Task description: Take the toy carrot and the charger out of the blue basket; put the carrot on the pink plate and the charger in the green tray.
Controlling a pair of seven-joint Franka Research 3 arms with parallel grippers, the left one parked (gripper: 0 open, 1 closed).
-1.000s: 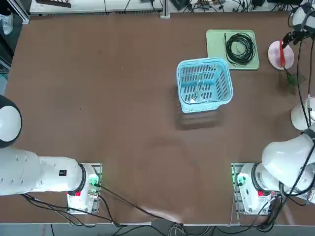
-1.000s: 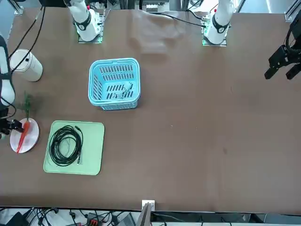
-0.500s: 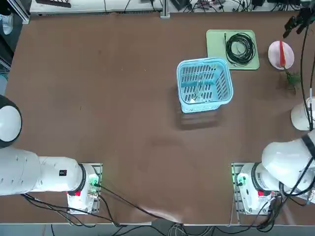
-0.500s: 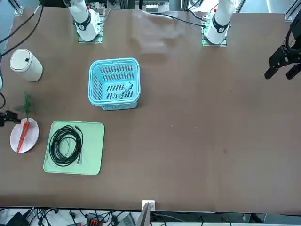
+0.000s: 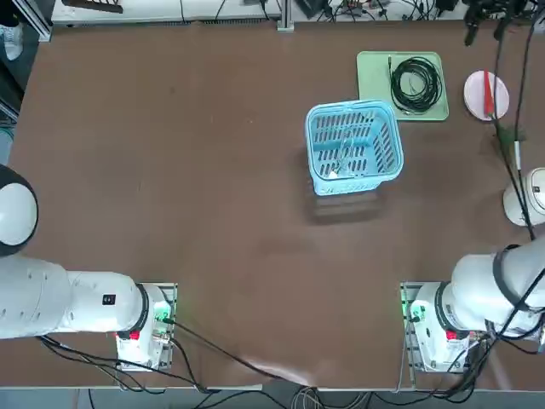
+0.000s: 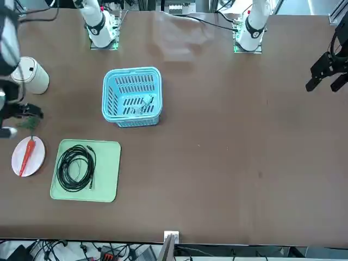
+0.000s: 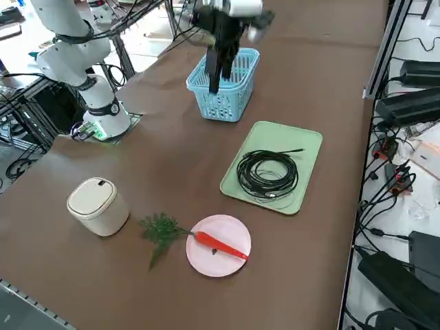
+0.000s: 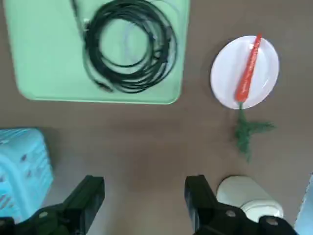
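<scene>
Lying across the pink plate (image 7: 203, 260), toy carrot (image 7: 218, 245) pointing leafy-end toward the white canister (image 7: 98, 206); right gripper (image 8: 145, 188) wide.

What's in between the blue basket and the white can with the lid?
Just bare brown table lies between the basket and the can; the top view shows that.

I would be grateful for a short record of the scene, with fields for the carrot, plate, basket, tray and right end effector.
carrot: root on the plate, leafy top over the table
plate: under the carrot
basket: charger inside
tray: coiled black cable
right end effector: open, raised over the table
</scene>
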